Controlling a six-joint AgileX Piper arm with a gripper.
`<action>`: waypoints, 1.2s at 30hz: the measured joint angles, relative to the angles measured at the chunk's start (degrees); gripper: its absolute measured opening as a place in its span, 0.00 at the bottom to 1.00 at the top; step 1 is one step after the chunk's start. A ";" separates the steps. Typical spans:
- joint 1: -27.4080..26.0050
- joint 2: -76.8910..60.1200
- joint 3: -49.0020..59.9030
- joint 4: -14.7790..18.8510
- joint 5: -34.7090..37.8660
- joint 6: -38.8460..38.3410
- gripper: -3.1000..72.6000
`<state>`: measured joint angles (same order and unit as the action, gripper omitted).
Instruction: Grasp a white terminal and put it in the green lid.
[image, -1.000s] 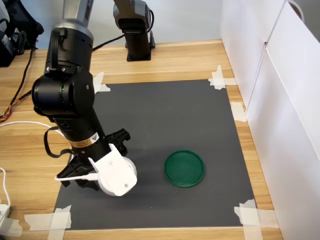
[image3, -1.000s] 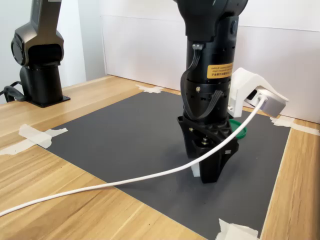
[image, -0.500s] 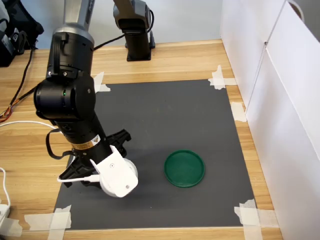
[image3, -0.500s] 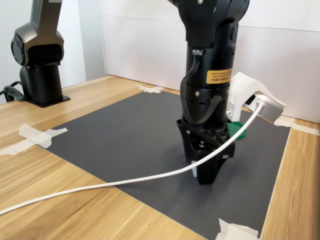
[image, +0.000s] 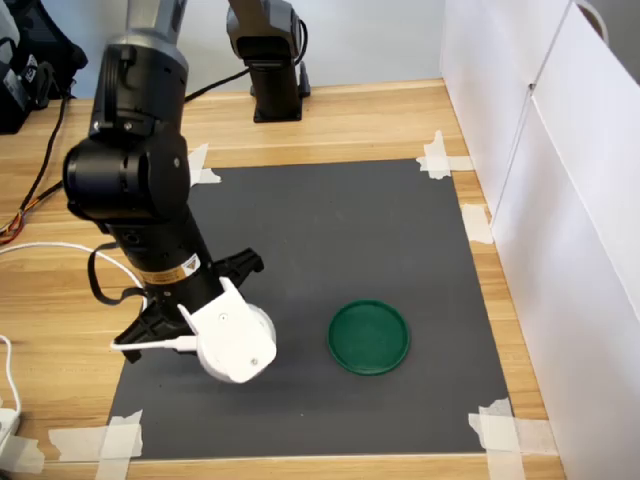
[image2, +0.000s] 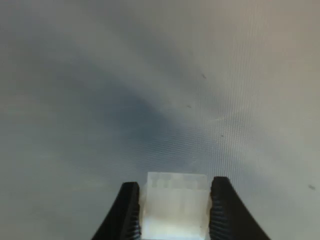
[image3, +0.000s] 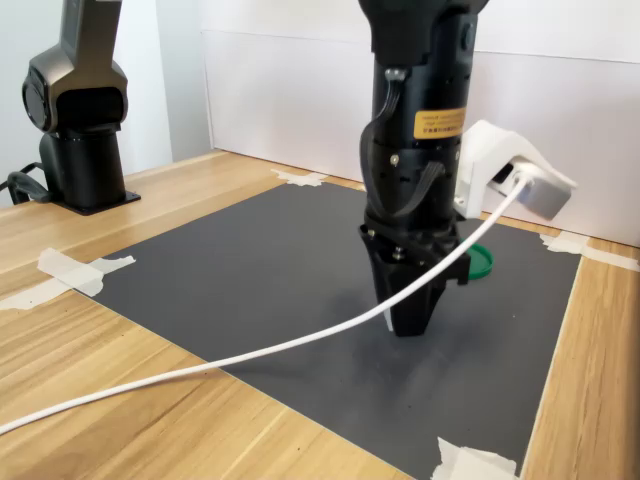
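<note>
Hand clamped on white terminal, raised just off dark mat. Grasp done. Carry to green lid and release not yet done.

Hidden in the first exterior view behind the arm and white camera housing: gripper and white terminal alike. Cut at six o'clock in the wrist view: white terminal and both dark fingers. Half screened by the arm in the second exterior view: green lid.

yellow label on arm, print too small to read
</note>
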<state>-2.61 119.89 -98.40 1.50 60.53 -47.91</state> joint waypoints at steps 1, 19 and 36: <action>0.43 -0.85 0.00 0.12 0.13 0.28 0.46; 17.73 -5.84 0.00 0.73 1.42 7.47 0.46; 20.01 -1.70 4.17 -1.50 -3.48 9.59 0.46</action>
<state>17.41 118.19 -94.23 0.00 57.05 -38.32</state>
